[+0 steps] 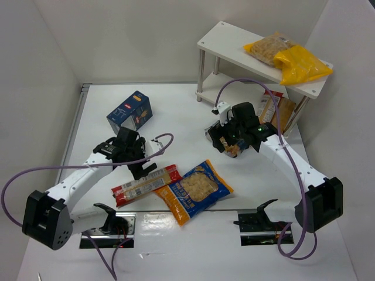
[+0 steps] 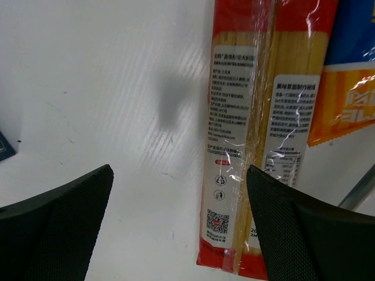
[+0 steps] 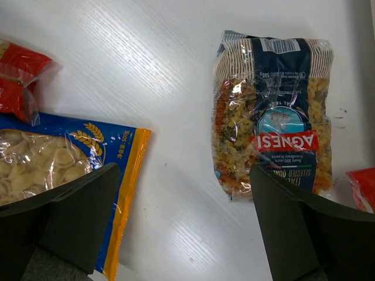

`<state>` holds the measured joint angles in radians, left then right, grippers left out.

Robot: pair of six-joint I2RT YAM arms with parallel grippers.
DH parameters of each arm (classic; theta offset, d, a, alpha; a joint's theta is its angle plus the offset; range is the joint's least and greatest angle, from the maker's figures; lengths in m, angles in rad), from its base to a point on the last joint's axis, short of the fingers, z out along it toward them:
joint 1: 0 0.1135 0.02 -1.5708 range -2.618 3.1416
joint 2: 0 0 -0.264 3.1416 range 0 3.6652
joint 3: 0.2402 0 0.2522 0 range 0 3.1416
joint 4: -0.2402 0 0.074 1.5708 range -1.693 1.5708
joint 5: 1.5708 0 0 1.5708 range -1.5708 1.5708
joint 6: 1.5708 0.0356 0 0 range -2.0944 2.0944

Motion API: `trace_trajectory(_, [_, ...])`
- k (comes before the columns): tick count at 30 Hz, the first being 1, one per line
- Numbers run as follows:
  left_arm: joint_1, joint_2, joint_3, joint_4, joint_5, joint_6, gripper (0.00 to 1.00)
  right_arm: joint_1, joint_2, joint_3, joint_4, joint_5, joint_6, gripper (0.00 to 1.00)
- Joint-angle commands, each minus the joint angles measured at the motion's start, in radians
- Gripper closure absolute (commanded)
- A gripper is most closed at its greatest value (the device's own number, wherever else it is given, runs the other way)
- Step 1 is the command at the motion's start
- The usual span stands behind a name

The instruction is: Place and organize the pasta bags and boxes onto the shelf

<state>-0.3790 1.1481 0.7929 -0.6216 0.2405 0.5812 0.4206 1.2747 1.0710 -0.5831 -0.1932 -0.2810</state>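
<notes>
My left gripper (image 1: 140,168) (image 2: 179,175) is open and empty, low over the table at the near end of the long red-and-clear spaghetti bag (image 1: 146,184) (image 2: 258,117); its right finger overlaps the bag's edge. The orange-and-blue bag (image 1: 194,190) (image 3: 58,164) lies beside the spaghetti. My right gripper (image 1: 230,149) (image 3: 184,172) is open and empty above bare table, with the clear blue-labelled bag (image 3: 272,111) by its right finger. The dark blue box (image 1: 130,110) stands behind the left arm. Two yellow bags (image 1: 290,58) lie on the top board of the white shelf (image 1: 225,38).
A red-and-white packet (image 1: 271,105) shows under the shelf's top board, by its lower tier; a red edge (image 3: 363,184) shows at the right of the right wrist view. White walls close in on both sides. Purple cables loop off both arms.
</notes>
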Motion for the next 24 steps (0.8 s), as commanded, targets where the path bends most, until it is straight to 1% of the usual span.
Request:
trace_trajectory(1, [-0.004, 0.038, -0.032, 0.006, -0.049, 0.051, 0.0, -0.005, -0.018, -0.003, 0.039, -0.023, -0.001, 0.0])
trace_trajectory(5, [-0.004, 0.048, -0.075, 0.006, -0.049, 0.06, 0.0, -0.005, -0.008, -0.003, 0.039, -0.023, -0.001, 0.0])
trace_trajectory(8, [-0.004, 0.068, -0.087, -0.029, -0.037, 0.112, 0.0, -0.005, 0.012, -0.003, 0.039, -0.032, -0.001, 0.0])
trace_trajectory(9, [-0.004, 0.068, -0.075, -0.058, -0.037, 0.135, 0.0, -0.005, 0.012, -0.003, 0.039, -0.032, -0.001, 0.0])
trace_trajectory(11, [-0.004, 0.093, -0.057, -0.113, 0.011, 0.213, 0.0, -0.005, 0.031, -0.003, 0.039, -0.041, -0.001, 0.0])
trace_trajectory(14, [-0.004, 0.142, -0.005, -0.179, 0.069, 0.278, 0.0, -0.005, 0.041, -0.003, 0.029, -0.041, -0.001, 0.0])
trace_trajectory(18, [-0.004, 0.234, 0.051, -0.228, 0.157, 0.311, 0.0, -0.005, 0.041, -0.003, 0.029, -0.041, -0.001, 0.0])
trace_trajectory(21, [-0.004, 0.318, 0.063, -0.24, 0.181, 0.312, 0.0, -0.005, 0.041, -0.003, 0.029, -0.041, -0.01, 0.0])
trace_trajectory(24, [-0.004, 0.349, 0.083, -0.25, 0.191, 0.301, 0.0, -0.005, 0.051, -0.003, 0.029, -0.041, -0.01, 0.0])
